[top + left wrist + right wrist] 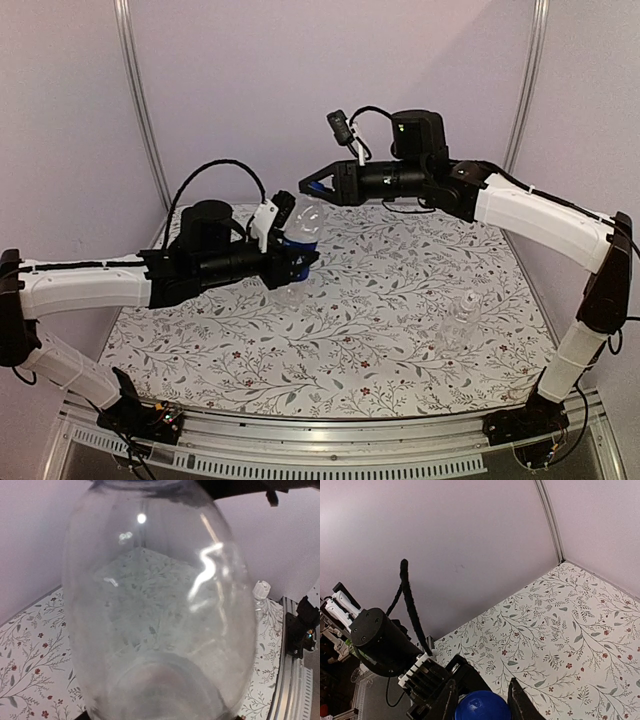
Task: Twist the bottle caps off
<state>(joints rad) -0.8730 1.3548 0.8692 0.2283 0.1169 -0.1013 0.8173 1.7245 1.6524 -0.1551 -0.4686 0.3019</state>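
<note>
My left gripper [295,262] is around the labelled bottle [300,238] and holds it above the table, tilted. The bottle's clear body [160,605] fills the left wrist view and hides the fingers. My right gripper [312,188] is at the bottle's top, shut on the bright blue cap [482,707], which sits between its two dark fingers [445,700]. I cannot tell whether the cap is still on the neck. The unlabelled clear bottle [458,325] stands on the table at the right. Its whitish cap [261,589] is on it.
The floral tablecloth [360,330] covers the table. Pale walls with metal corner posts [140,110] close in the back and sides. The left arm's body and cable [385,640] lie just below my right gripper. A metal rail [330,440] runs along the near edge.
</note>
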